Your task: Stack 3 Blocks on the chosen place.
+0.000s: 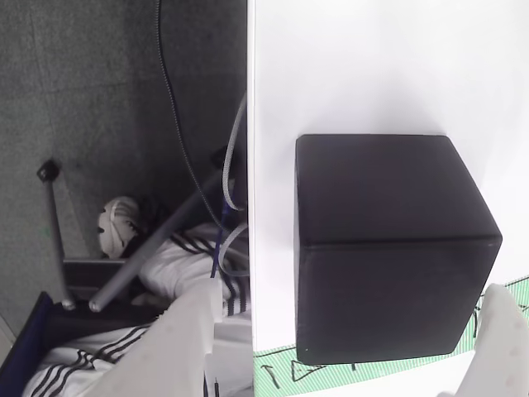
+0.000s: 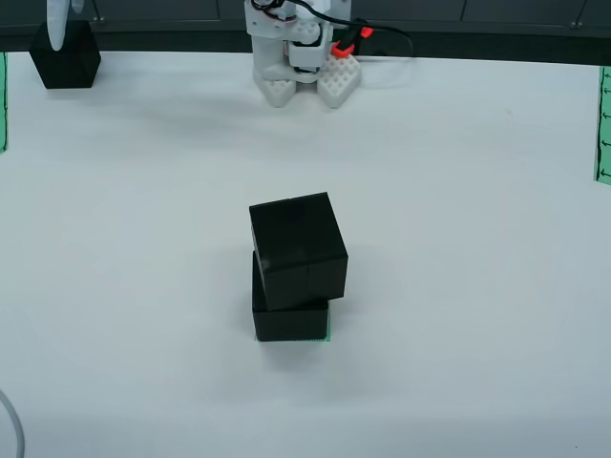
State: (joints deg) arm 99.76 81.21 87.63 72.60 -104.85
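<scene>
We catalogue one white work surface [image 2: 458,239], seen from above, bearing three black cubes. Two form a stack near the middle: the lower block [image 2: 289,320] sits on a green-striped patch [image 2: 327,329], of which we see a thin sliver along the block's right side, at 3 o'clock of the block; the upper block [image 2: 297,250] rests on it, twisted somewhat and overhanging toward 2 o'clock. The third block [image 2: 65,59] stands far off at 10 o'clock from the stack, in the top left corner of this view, with a white finger [image 2: 57,21] reaching down over its top edge. The arm's white base [image 2: 301,52] sits at 12 o'clock of the stack, well apart from it. In the view that rides on the gripper, the third block [image 1: 388,248] looms large between the two white fingers, one [image 1: 178,347] at 8 o'clock of it and the other at 4 o'clock; the gripper [image 1: 339,343] is spread wider than the block, and we cannot tell whether either finger touches it. It stands on white, with another striped patch [image 1: 372,374] just beside its near edge at 6 o'clock. Beyond the surface's edge, at 9 o'clock, we note a dark floor [image 1: 91,91] with cables [image 1: 178,124].
</scene>
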